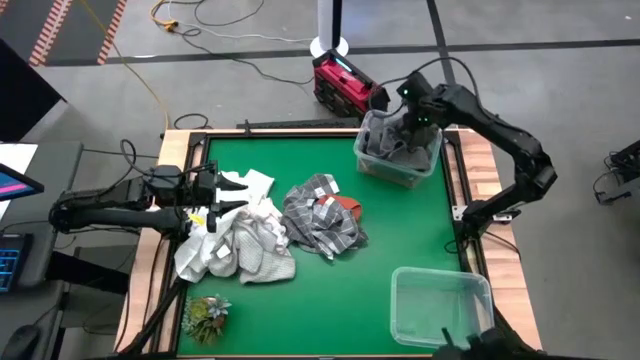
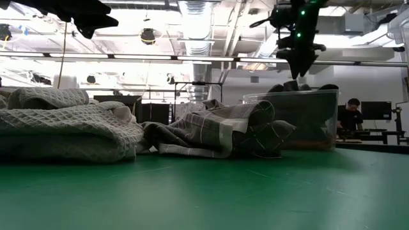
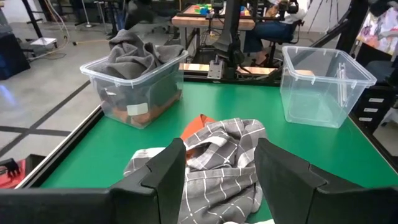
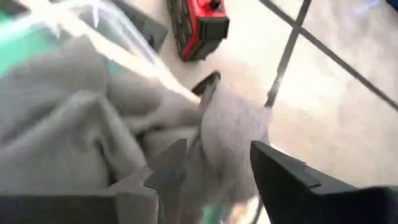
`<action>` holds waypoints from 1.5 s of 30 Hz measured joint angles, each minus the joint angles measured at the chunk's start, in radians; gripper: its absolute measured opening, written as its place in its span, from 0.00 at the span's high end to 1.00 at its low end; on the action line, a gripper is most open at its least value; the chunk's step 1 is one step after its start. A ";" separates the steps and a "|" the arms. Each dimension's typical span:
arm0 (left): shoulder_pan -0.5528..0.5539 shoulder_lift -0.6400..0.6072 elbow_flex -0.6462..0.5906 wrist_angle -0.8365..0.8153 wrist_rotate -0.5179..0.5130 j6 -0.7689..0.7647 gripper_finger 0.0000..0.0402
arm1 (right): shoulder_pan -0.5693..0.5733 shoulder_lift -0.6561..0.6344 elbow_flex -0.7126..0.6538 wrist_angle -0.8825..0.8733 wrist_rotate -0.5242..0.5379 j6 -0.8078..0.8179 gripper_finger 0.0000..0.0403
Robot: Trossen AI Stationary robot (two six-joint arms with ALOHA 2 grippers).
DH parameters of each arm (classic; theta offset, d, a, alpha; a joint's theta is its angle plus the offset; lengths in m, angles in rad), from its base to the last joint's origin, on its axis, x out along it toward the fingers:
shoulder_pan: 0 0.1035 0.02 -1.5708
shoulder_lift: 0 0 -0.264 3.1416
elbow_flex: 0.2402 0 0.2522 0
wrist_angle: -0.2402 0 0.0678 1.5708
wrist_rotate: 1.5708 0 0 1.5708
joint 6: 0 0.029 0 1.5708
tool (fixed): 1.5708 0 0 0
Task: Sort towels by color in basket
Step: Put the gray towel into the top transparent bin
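My right fingers hang over the clear bin in the upper right of the overhead frame, spread apart with nothing pinched between them. The dark grey towels lie heaped inside that bin just below, one fold draped against its rim, so I judge the dark colours are being gathered there. From my own wrist I see the grey cloth bunched between the two fingers but not clamped.

My left fingers sit at the left edge of the worktop, also parted and empty, reaching toward the pale pile of white and light grey towels at left of centre. They wait there (a handy spot, I think, for taking the pale ones next).

In the middle of the green worktop lies the grey-checked towel, crumpled, with the rust-orange towel peeking out at its right side, partly tucked under it. A second clear bin stands empty at the lower right, well apart from the first, presumably kept for another colour. A small green leafy tuft rests in the lower left and is no part of the sorting. Most towels are not yet binned.
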 joint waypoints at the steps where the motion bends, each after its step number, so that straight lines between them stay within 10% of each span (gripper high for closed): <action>1: 0.000 0.000 0.000 0.000 0.000 0.002 0.55 | -0.021 0.006 -0.009 0.021 -0.021 0.000 0.47; 12: 0.000 0.000 0.000 -0.009 -0.002 0.023 0.55 | -0.131 0.062 -0.149 0.079 -0.113 -0.126 0.52; 20: 0.000 0.000 0.000 -0.006 -0.025 0.022 0.55 | -0.096 0.062 -0.174 0.181 -0.081 -0.186 0.94; 32: 0.000 0.000 0.000 -0.029 -0.032 -0.019 0.55 | 0.056 -0.024 -0.175 0.169 -0.059 -0.227 0.94; 45: 0.000 0.000 0.000 -0.018 -0.032 -0.075 0.55 | 0.103 0.130 -0.178 0.177 -0.281 -0.116 0.94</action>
